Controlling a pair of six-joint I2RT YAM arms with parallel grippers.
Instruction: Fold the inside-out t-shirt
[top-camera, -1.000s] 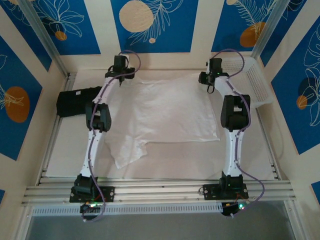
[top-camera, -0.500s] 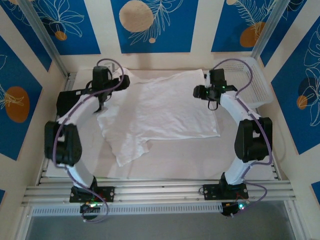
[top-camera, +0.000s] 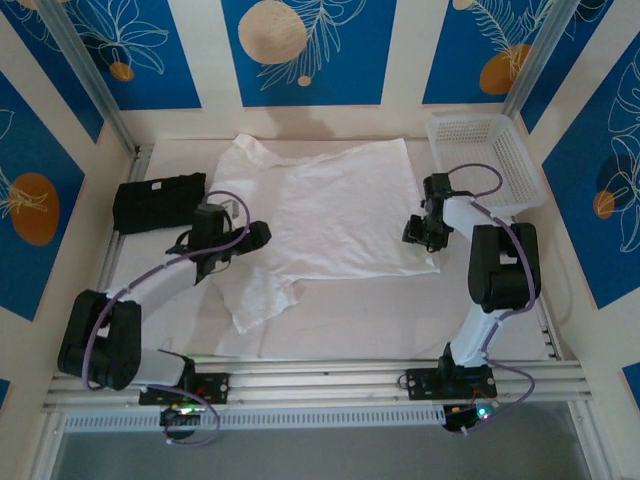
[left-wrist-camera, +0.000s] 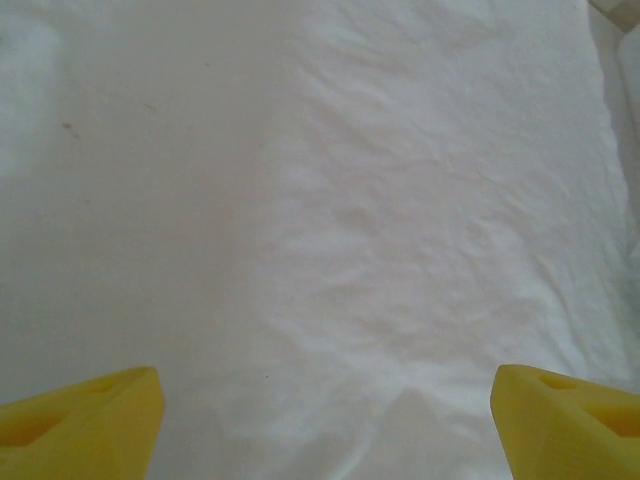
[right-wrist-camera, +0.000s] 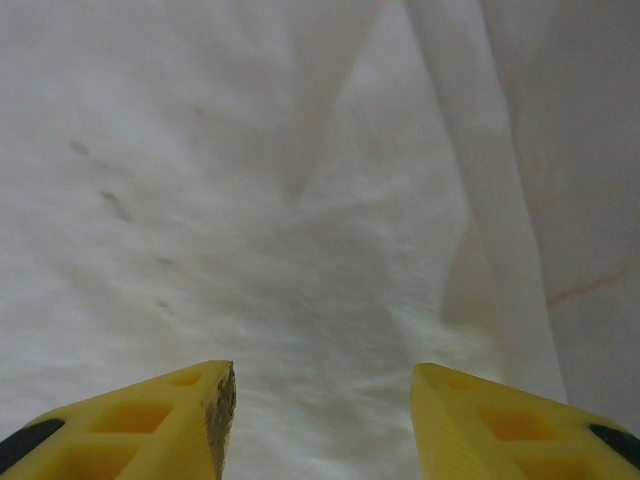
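While the inside-out t-shirt (top-camera: 340, 210) lies spread over the middle of the table (top-camera: 400, 325), white and mostly flat, its near left part is crumpled into soft folds and 1 sleeve points to the far left corner. Over the left side of the cloth hangs the left gripper (top-camera: 258, 236); in the left wrist view its 2 yellow fingers (left-wrist-camera: 80, 425) stand wide apart, with only wrinkled white cloth below and nothing between them. At the right edge of the shirt, towards its near corner, is the right gripper (top-camera: 418, 232). In the right wrist view its jaws are also apart and grip nothing, low above the fabric, where a long fold runs on the right. A black garment (top-camera: 158, 203) lies at the left edge of the table, apart from the shirt. A white basket (top-camera: 490, 160) stands at the far right corner.
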